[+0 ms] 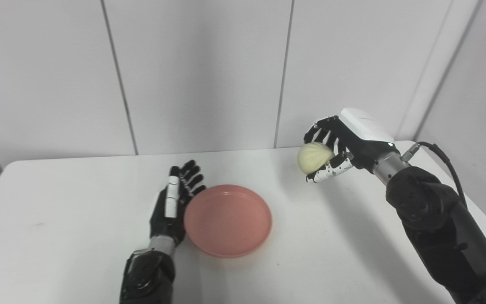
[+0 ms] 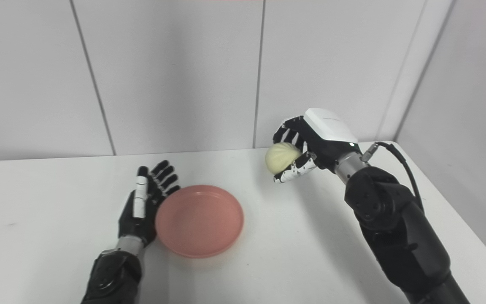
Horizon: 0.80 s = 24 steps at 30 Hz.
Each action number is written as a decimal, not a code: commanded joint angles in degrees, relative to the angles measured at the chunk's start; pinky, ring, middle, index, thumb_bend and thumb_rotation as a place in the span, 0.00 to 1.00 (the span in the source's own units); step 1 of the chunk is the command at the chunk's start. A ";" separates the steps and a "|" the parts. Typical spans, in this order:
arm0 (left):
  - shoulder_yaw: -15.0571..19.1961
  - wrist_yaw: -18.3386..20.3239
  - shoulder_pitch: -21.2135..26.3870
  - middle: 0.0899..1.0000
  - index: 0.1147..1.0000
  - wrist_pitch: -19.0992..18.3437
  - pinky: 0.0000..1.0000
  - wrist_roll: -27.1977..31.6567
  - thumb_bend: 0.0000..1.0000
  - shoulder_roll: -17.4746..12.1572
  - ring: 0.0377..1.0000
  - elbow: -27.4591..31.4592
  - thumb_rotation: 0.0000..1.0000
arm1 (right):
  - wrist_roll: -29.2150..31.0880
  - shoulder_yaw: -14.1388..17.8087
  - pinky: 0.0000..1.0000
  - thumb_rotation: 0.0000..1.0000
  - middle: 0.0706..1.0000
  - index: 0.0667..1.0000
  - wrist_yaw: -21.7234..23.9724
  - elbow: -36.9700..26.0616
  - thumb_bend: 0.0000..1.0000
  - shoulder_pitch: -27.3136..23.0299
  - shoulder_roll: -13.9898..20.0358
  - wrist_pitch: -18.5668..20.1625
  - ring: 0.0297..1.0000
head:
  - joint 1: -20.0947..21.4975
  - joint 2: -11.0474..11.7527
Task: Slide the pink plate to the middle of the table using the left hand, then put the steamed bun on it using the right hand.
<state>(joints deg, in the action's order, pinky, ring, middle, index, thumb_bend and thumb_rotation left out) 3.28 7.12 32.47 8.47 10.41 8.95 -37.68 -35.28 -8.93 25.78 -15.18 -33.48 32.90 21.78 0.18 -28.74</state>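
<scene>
**Operator:** Left eye view, status check. Where are the task items?

**Technician:** The round, shallow pink plastic plate [image 1: 228, 219] lies flat on the white table [image 1: 57, 219], slightly left of centre in the lower half of the frame. The pale cream, round steamed bun [image 1: 313, 157] is right of centre, held clear above the table surface by the right hand [image 1: 331, 152]. Fingers curl over the bun from above and the thumb supports it from below. The bun is well apart from the plate, up and to its right.

**Operator:** Left hand?

**Technician:** The left hand [image 1: 173, 202] rests edge-on against the plate's left rim, fingers extended and close together, holding nothing.

**Operator:** Failure modes?

**Technician:** Judged from this position:
1. Grip loss. Much of the bun's left side projects beyond the fingers. A jolt during transfer could let it roll out onto the table.
2. Early release. If the hand is opened before the bun is over the plate's centre, it may strike the raised rim and bounce off.
3. Plate displacement. Any further push from the left hand would shift the target under the descending bun.
4. Compression. A soft bun will probably deform under excess finger force.
</scene>
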 commanded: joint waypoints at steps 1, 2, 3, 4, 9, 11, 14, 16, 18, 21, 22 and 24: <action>-0.25 -1.90 -2.00 0.85 0.77 -2.13 0.79 -0.84 0.81 0.74 0.86 -3.62 0.90 | -0.03 -0.16 0.29 0.00 0.47 0.49 -2.25 1.40 0.51 -3.11 0.04 -3.69 0.37 | -1.22 -0.10; -0.19 -2.20 -1.95 0.85 0.77 -2.27 0.79 -1.00 0.81 0.94 0.85 -3.66 0.90 | -0.17 -0.83 0.31 0.00 0.48 0.48 -2.69 2.37 0.51 -3.63 -0.58 -4.99 0.38 | -1.86 -0.12; -0.13 -2.44 -1.93 0.84 0.76 -2.37 0.79 -1.15 0.81 1.11 0.85 -3.66 0.89 | -0.30 -1.23 0.30 0.00 0.47 0.48 -3.00 3.00 0.51 -3.95 -0.95 -5.90 0.37 | -2.17 -0.14; -0.08 -2.64 -1.88 0.84 0.76 -2.37 0.79 -1.21 0.81 1.31 0.85 -3.76 0.89 | -0.28 -1.57 0.30 0.00 0.47 0.48 -3.30 3.51 0.52 -4.21 -1.38 -6.63 0.37 | -3.01 -0.13; -0.40 -3.56 -1.48 0.83 0.76 -1.28 0.79 -1.89 0.82 1.69 0.84 -5.13 0.89 | -1.09 -4.50 0.27 0.00 0.44 0.48 -3.06 4.82 0.52 -5.77 -4.23 -7.32 0.36 | -4.79 -0.04; -0.62 -3.89 -1.31 0.84 0.77 -0.87 0.78 -2.30 0.82 1.94 0.84 -5.60 0.89 | -1.15 -5.58 0.27 0.00 0.44 0.48 -2.72 5.65 0.52 -6.24 -4.99 -7.92 0.36 | -6.33 -0.29; -0.87 -4.18 -1.09 0.83 0.76 -0.28 0.73 -2.96 0.84 2.29 0.83 -6.19 0.89 | -0.86 -7.13 0.26 0.00 0.42 0.49 -2.53 7.20 0.52 -6.61 -6.16 -9.31 0.35 | -7.36 -0.46; -0.82 -4.26 -0.93 0.82 0.75 0.07 0.71 -2.86 0.84 2.62 0.83 -6.57 0.88 | -1.07 -8.25 0.29 0.00 0.43 0.48 -2.20 8.06 0.52 -6.62 -6.66 -10.17 0.37 | -7.89 -0.43; -0.69 -4.30 -0.69 0.82 0.75 0.62 0.72 -2.77 0.83 2.90 0.84 -7.28 0.88 | -1.81 -9.55 0.29 0.00 0.44 0.48 -1.75 8.77 0.52 -6.59 -7.26 -10.48 0.37 | -8.22 -0.34; -0.45 -4.66 -0.28 0.82 0.74 1.07 0.73 -2.70 0.84 3.26 0.85 -8.22 0.88 | -2.54 -10.93 0.26 0.00 0.43 0.47 -0.99 8.90 0.52 -6.33 -8.06 -10.04 0.36 | -8.70 -0.44; -0.41 -4.88 -0.20 0.82 0.74 1.27 0.73 -2.78 0.83 3.40 0.84 -8.35 0.87 | -2.49 -11.31 0.24 0.00 0.44 0.47 -0.55 8.76 0.52 -6.11 -8.55 -9.81 0.36 | -8.80 -0.51; -0.50 -5.00 -0.13 0.81 0.74 1.71 0.70 -3.05 0.82 3.49 0.83 -8.56 0.87 | -3.04 -12.30 0.23 0.00 0.44 0.47 0.42 8.40 0.52 -5.90 -9.38 -9.38 0.36 | -8.99 -0.63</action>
<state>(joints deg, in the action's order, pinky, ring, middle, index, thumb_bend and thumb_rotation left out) 2.84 3.39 34.87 12.77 7.55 11.66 -42.92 -37.72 -21.20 26.19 -4.99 -37.47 23.89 13.09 -8.79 -29.35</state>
